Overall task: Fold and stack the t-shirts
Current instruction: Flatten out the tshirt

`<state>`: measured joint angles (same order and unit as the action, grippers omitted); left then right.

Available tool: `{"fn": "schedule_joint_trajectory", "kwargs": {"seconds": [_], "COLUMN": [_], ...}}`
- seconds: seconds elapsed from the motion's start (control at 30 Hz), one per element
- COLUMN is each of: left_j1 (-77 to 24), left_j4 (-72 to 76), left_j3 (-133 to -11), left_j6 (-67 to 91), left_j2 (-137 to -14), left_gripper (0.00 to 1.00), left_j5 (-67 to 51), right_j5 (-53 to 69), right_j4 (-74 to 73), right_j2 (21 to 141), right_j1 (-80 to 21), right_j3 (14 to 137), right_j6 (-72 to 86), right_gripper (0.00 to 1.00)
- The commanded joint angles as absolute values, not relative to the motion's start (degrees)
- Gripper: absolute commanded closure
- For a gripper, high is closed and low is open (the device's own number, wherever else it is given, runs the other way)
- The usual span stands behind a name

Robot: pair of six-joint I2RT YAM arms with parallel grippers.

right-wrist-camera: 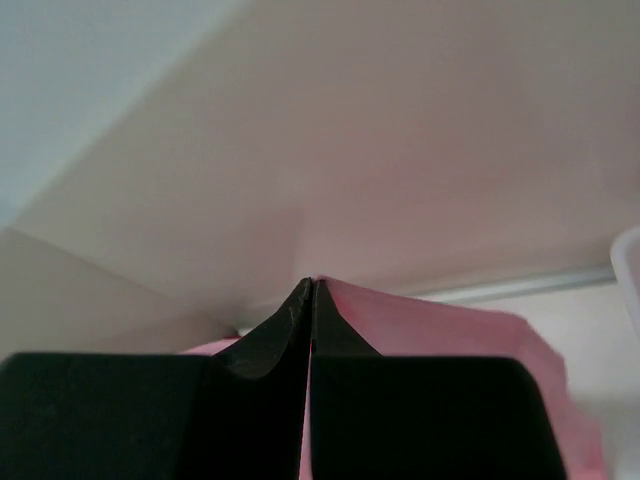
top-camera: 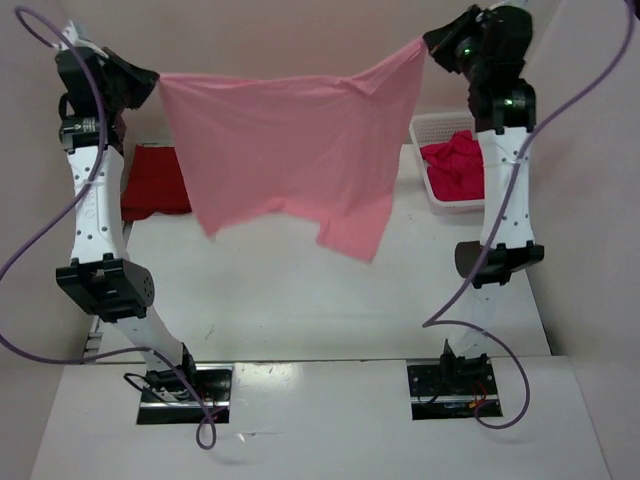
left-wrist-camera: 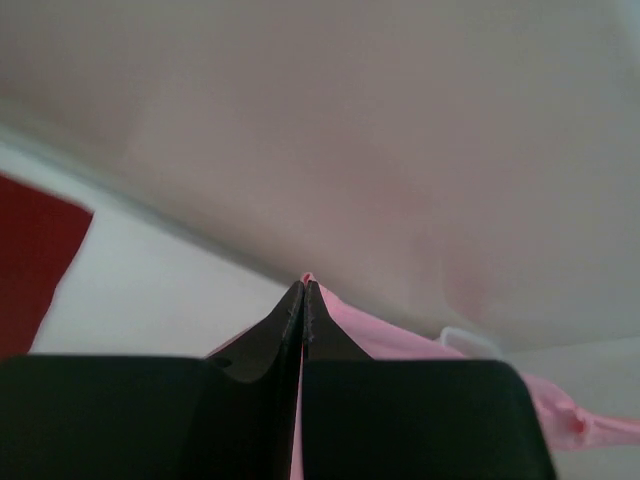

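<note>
Your left gripper (top-camera: 155, 82) and right gripper (top-camera: 429, 45) hold the light pink t-shirt (top-camera: 290, 160) spread above the table (top-camera: 300, 300), jaws pinched on its top corners, unfolded. The dark red t-shirt (top-camera: 155, 180) lies far left and looks folded. The crimson t-shirt (top-camera: 455, 165) sits crumpled in the white basket (top-camera: 438, 122).

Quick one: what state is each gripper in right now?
Left gripper: closed, holding one upper corner of the light pink t-shirt.
Right gripper: closed, holding the same shirt's other upper corner.
</note>
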<state>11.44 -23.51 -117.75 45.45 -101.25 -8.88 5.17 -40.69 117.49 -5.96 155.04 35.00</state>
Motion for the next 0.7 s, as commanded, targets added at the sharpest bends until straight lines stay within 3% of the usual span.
{"fn": "schedule_joint_trajectory", "kwargs": {"seconds": [0.0,0.2,0.3,0.33,0.5,0.67], "left_j1": [14.40,15.82,15.82,15.82,15.82,15.82], "left_j4": [-15.65,-13.81,-10.04,-9.32,-3.96,-2.64], "left_j3": [-125.07,-121.30,-111.21,-108.05,-81.86,-61.99], "left_j6": [48.25,47.11,46.41,46.41,44.04,42.10], "left_j2": [-98.09,-95.99,-92.91,-92.03,-84.30,-79.45], "left_gripper": [1.00,1.00,1.00,1.00,1.00,1.00], "left_j5": [-11.60,-12.13,-12.13,-12.13,-12.13,-10.46], "right_j5": [8.43,10.99,11.26,10.73,8.27,6.95], "right_j4": [-30.06,-32.16,-30.78,-27.19,-23.74,-22.85], "right_j2": [106.71,102.76,95.58,93.01,82.46,75.94], "right_j1": [-4.57,-4.57,-4.57,-4.57,-4.57,-4.57], "right_j3": [161.02,149.88,132.42,120.36,85.79,66.21], "right_j6": [37.53,38.58,37.45,37.44,34.63,33.57], "right_gripper": [1.00,1.00,1.00,1.00,1.00,1.00]}}
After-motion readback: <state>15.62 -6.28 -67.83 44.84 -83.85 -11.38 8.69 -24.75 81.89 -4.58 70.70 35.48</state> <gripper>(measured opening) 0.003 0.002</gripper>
